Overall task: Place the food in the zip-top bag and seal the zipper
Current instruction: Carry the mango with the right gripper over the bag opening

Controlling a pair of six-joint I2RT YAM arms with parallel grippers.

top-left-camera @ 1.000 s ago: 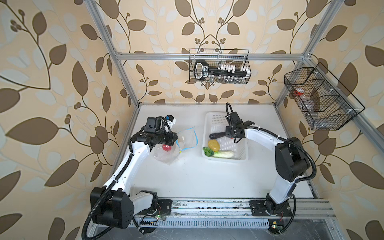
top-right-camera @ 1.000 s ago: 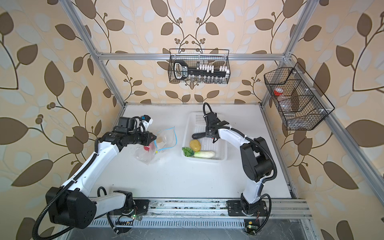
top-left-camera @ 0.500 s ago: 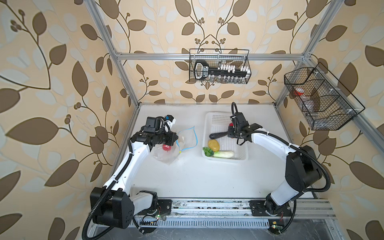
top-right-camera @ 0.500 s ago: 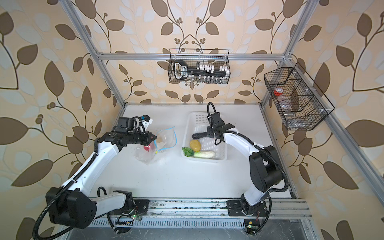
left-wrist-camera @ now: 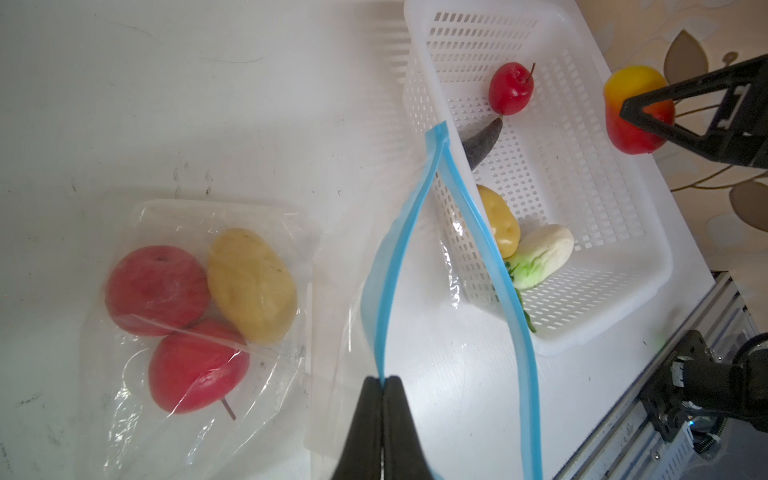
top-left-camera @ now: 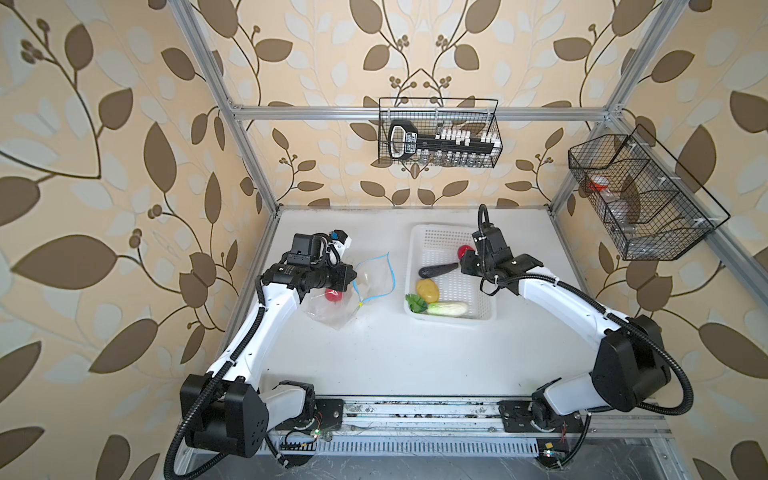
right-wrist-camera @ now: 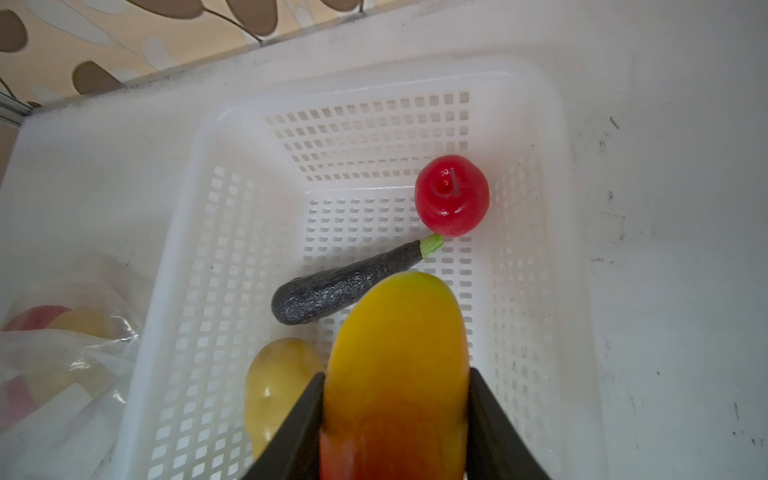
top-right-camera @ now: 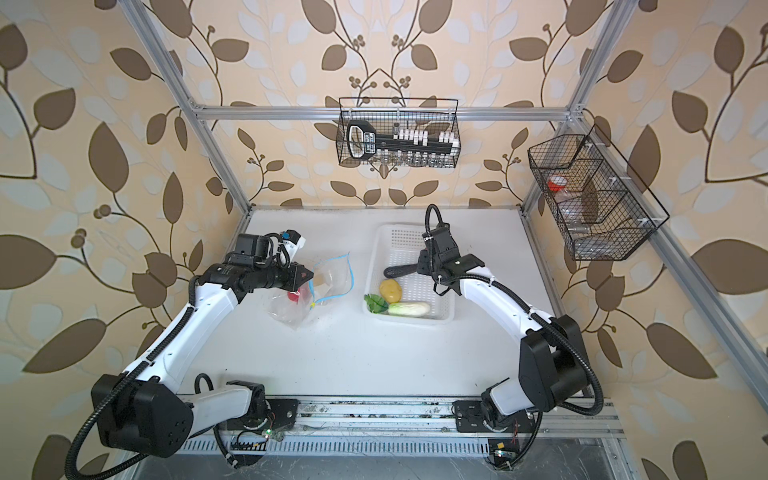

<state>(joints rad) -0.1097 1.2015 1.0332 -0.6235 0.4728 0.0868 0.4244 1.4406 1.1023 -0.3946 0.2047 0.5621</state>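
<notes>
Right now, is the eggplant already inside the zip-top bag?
No, the eggplant lies in the white basket, next to a red apple.

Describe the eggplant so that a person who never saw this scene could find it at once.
On the right half of the white table stands a white perforated basket. Near its middle lies the eggplant, its green stem end pointing at a small red apple. It alone is dark, long and slim; the potato and cabbage beside it are lighter and plumper.
</notes>
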